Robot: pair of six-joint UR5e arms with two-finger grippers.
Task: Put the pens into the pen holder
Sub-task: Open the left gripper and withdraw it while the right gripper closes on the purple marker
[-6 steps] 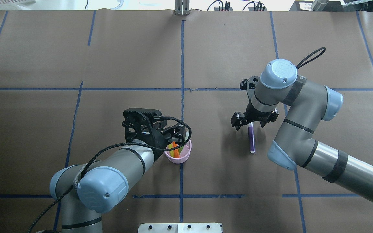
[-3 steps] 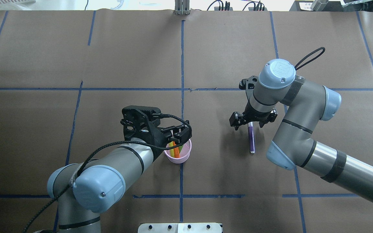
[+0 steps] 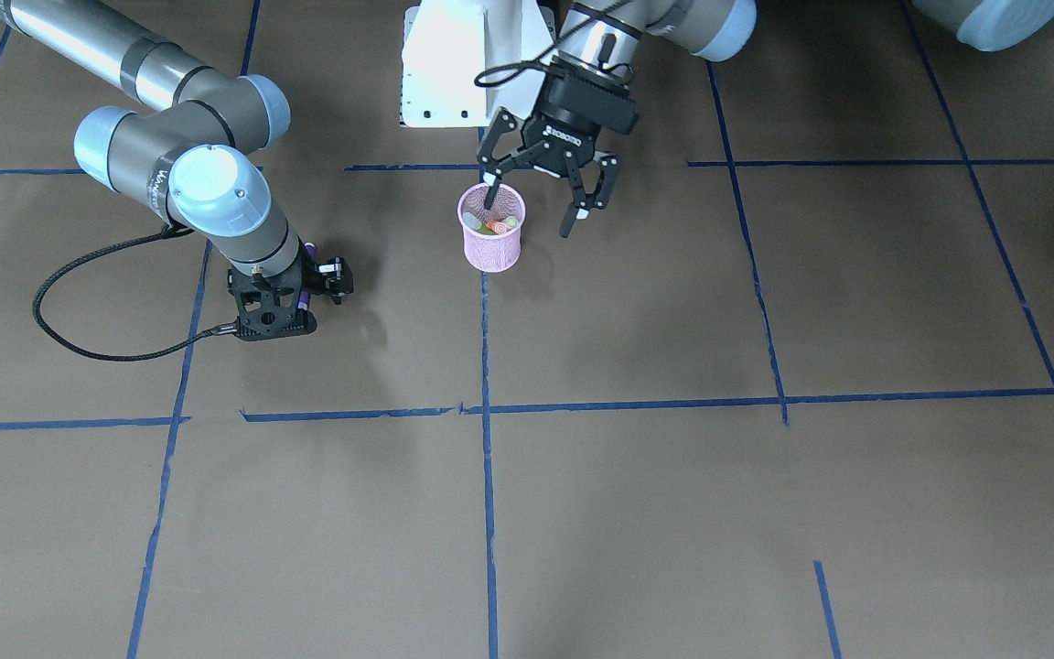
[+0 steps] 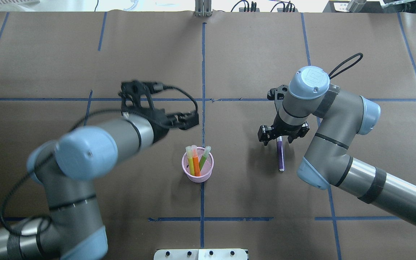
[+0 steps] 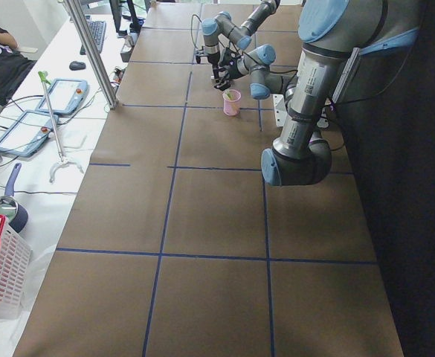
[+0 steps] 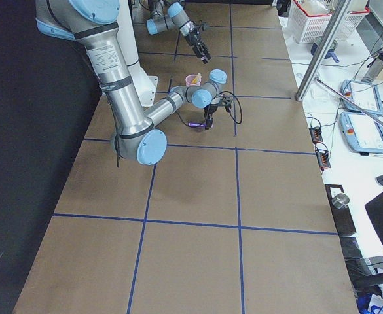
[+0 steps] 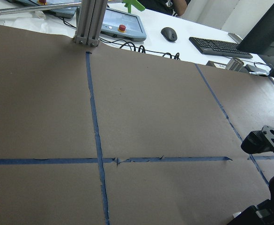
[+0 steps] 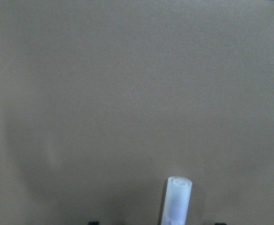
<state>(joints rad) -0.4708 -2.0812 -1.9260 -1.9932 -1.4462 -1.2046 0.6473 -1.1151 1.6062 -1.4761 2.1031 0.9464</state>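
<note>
Left gripper [image 3: 536, 203] hangs spread, empty, near pen holder [image 3: 493, 252]. Right gripper [image 4: 283, 136] is spread astride purple pen [image 4: 281, 157] at its cap end. I judge an end grasp may let it swing.

Reading the overhead view as a clock, with 12 away from the robot: the pen holder [image 4: 198, 177] has bare table on every side, but its mouth is crowded by three pens [image 4: 195, 164] leaning toward 12. My left gripper [image 3: 529, 216], jaws spread, hangs raised above it, off toward 11. The purple pen [image 4: 281, 155] lies well apart at the holder's 3 o'clock. My right gripper [image 4: 279, 138] straddles its 12 o'clock end, and the right arm [image 4: 338, 119] blocks its 1-to-4 side. Its 9 o'clock side is free.
</note>
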